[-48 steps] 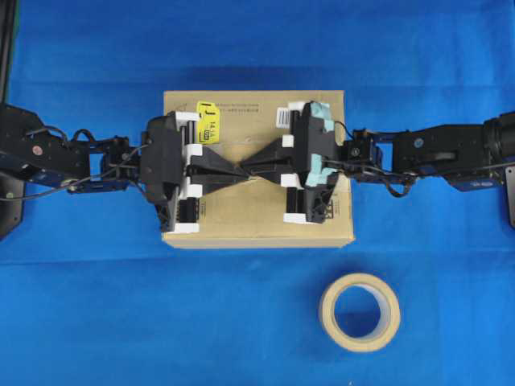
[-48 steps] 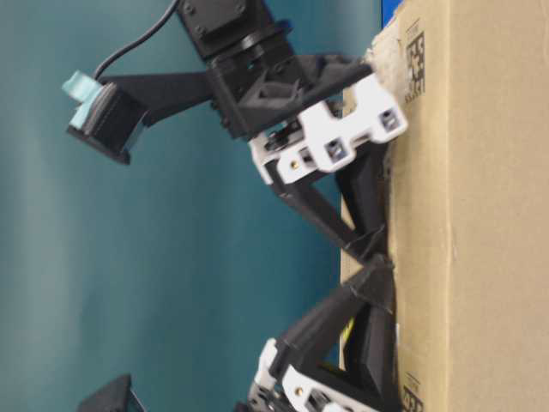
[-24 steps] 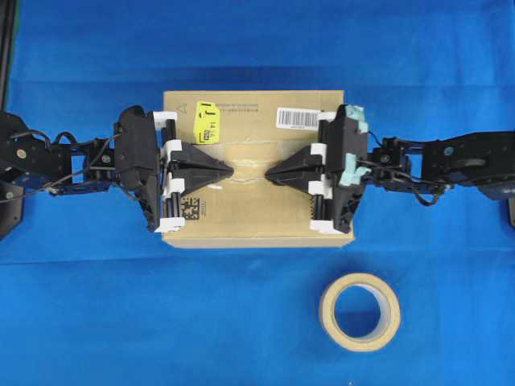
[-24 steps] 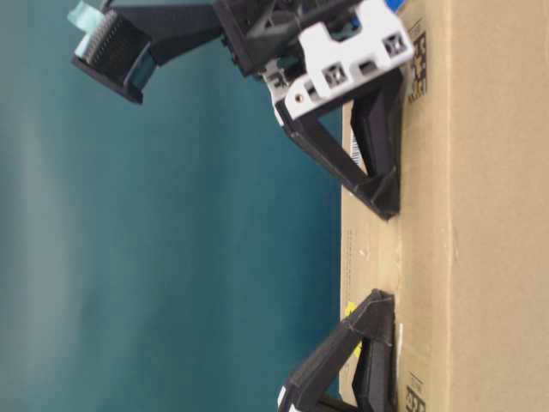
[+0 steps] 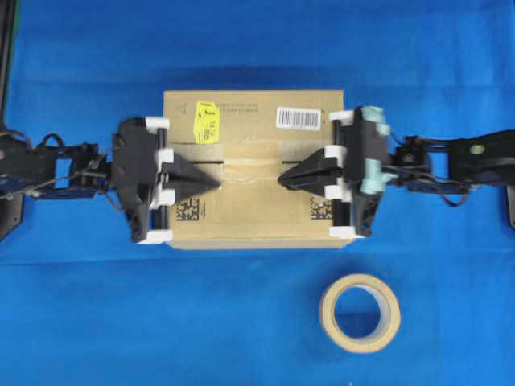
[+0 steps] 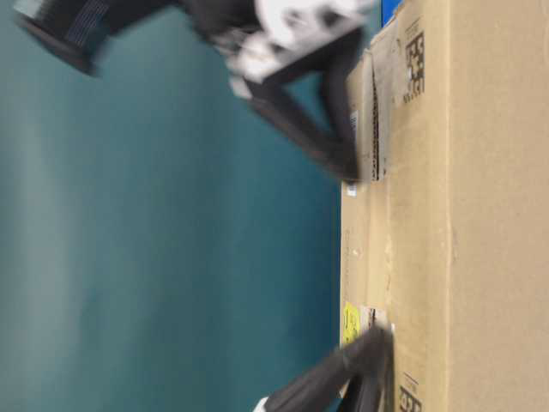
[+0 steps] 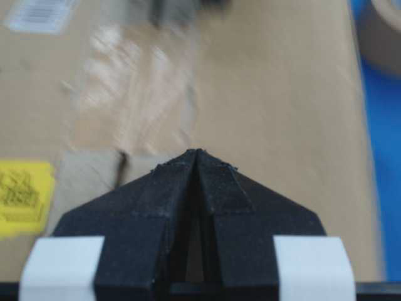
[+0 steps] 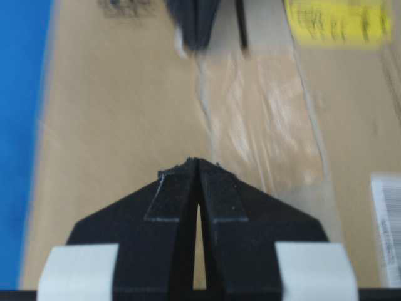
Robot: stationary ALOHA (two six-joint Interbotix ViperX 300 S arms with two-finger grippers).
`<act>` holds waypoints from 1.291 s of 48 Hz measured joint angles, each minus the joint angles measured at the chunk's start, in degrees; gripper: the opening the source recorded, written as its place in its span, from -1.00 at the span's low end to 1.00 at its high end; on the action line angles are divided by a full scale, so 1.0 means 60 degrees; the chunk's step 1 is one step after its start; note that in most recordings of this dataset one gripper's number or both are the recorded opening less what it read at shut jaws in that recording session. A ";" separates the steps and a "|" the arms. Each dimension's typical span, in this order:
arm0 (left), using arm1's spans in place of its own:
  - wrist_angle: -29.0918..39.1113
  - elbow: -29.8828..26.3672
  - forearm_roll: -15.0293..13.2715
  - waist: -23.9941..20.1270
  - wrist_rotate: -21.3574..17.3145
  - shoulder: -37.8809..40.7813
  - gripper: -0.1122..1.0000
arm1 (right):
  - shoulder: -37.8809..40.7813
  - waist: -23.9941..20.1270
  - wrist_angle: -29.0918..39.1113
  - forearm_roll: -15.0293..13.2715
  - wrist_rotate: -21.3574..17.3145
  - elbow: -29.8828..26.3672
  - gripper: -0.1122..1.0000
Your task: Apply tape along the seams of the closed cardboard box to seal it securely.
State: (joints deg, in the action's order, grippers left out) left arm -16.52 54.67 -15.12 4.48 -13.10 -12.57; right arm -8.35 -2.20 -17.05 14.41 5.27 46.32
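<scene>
Box (image 5: 256,221): large, stiff, likely light if empty, flaps apt to give under press; best handled by pushing flat on top, not lifted. Sits under both pincers, edges just behind each. Seam (image 5: 241,163) runs between the two tips, covered mid-length by glossy tape (image 8: 263,144), thin, limp, sticky; smoothed rather than gripped. Left pincer (image 5: 216,178) pinched closed, holding nothing; right pincer (image 5: 282,178) likewise closed and empty, well apart. Open tabletop (image 5: 96,322) all round; roll (image 5: 360,312) in front of right pincer, clear of box.

tape roll (image 5: 360,313): flat on blue tablecloth (image 5: 96,322) | near-right of centre
</scene>
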 measured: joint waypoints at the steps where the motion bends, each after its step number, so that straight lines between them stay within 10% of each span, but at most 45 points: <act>1: 0.0161 -0.0029 0.0000 0.0015 0.0073 -0.0146 -0.80 | -0.0161 0.0000 0.0015 0.0000 0.0059 0.0000 -0.81; 62: 0.2402 0.3911 0.0029 -0.0586 0.0117 -0.7954 -0.80 | -0.6079 0.0088 0.1318 0.0278 0.0659 0.4160 -0.81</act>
State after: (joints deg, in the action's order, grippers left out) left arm -2.11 78.13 -14.94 0.97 -12.39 -60.29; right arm -44.82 -1.67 -9.14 16.08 9.23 71.28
